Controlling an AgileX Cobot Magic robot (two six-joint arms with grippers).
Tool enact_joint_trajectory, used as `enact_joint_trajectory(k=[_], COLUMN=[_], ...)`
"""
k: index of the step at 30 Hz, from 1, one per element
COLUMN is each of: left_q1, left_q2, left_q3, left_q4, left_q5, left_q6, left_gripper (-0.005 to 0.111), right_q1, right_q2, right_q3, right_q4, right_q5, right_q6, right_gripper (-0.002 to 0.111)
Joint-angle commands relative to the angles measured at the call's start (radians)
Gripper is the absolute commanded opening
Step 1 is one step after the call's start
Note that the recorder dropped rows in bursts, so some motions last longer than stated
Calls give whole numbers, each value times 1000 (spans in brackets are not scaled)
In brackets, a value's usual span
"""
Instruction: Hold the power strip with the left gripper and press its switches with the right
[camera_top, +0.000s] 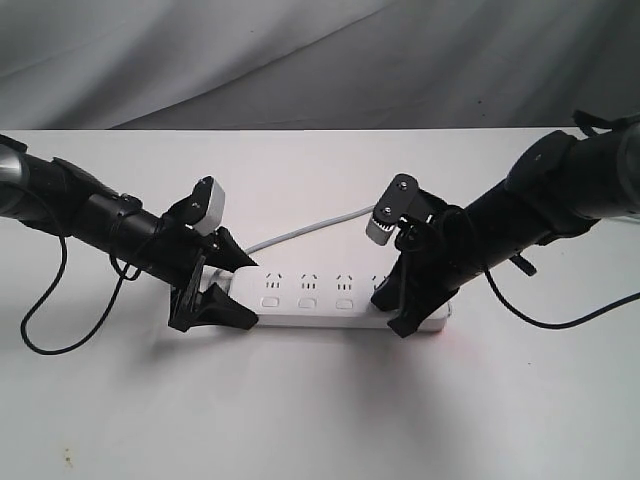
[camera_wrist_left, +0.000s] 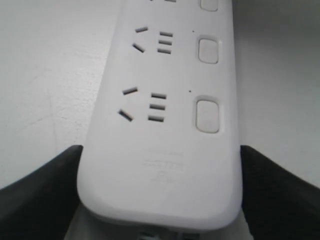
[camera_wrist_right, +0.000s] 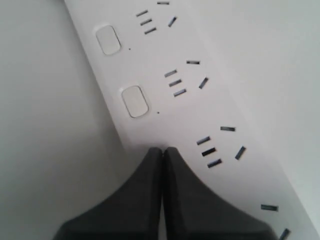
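Exterior view, right pincer (camera_top: 392, 312) tipped down, closed

A white table (camera_top: 320, 420) is spread across the near and middle ground, its surface plain and matte, with soft shadows cast on it. A few small dark specks (camera_top: 68, 462) are seen on it at the near left. Beyond its far edge, a grey cloth backdrop (camera_top: 300, 60) is draped in loose diagonal folds.
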Motion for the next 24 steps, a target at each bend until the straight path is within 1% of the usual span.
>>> enact_joint_trajectory(k=[1, 4, 10, 15, 18, 21, 24], left_q1=[1, 1, 1, 1, 1, 1, 1], left_q2=[17, 17, 17, 17, 17, 17, 17], left_q3=[10, 10, 10, 10, 10, 10, 10], left_q4=[77, 77, 77, 77, 77, 77, 77], left_q5=[-72, -72, -72, -72, -72, -72, -72], left_q6=[-18, -18, -18, -18, -18, -18, -18], left_gripper=[68, 68, 68, 68, 68, 68, 68], right_q1=[8, 8, 18, 14, 14, 14, -2], right_q2=[19, 21, 98, 93, 91, 91, 91], right_q3=[13, 13, 13, 13, 13, 14, 14], right_q4=[-30, -51, -52, -66, -153, -287, -310], right_q5=[7, -54, -54, -50, -53, -53, -53], right_q6=[-14, -14, -3, 1, 72, 181, 203], right_gripper=[0, 0, 0, 0, 0, 0, 0])
